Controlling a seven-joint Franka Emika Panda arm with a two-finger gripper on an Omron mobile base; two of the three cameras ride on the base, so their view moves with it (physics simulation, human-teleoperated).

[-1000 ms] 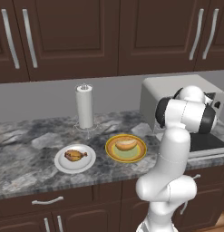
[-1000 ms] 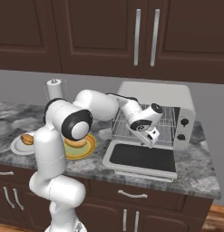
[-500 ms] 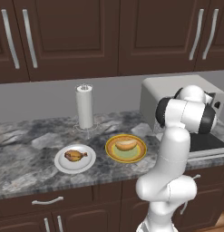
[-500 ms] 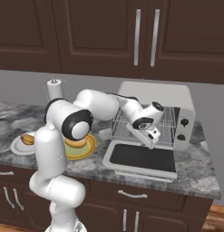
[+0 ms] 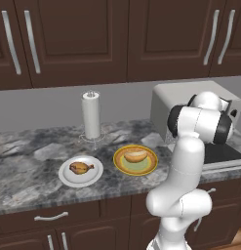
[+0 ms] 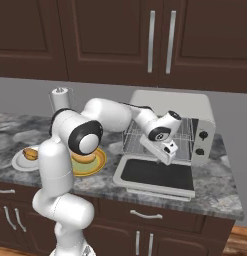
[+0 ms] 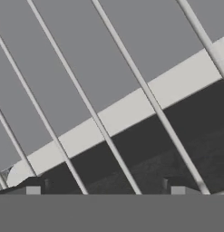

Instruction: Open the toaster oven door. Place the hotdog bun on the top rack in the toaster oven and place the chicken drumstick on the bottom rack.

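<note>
My gripper [image 7: 104, 190] is spread wide and empty at the toaster oven [image 6: 187, 117] mouth, above the lowered toaster oven door [image 6: 155, 175]. The hotdog bun [image 5: 135, 156] and chicken drumstick [image 5: 81, 168] lie on separate plates. I can read no writing.

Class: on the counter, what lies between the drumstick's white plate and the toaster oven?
The yellow plate carrying the bun, seen in the left base view.
</note>
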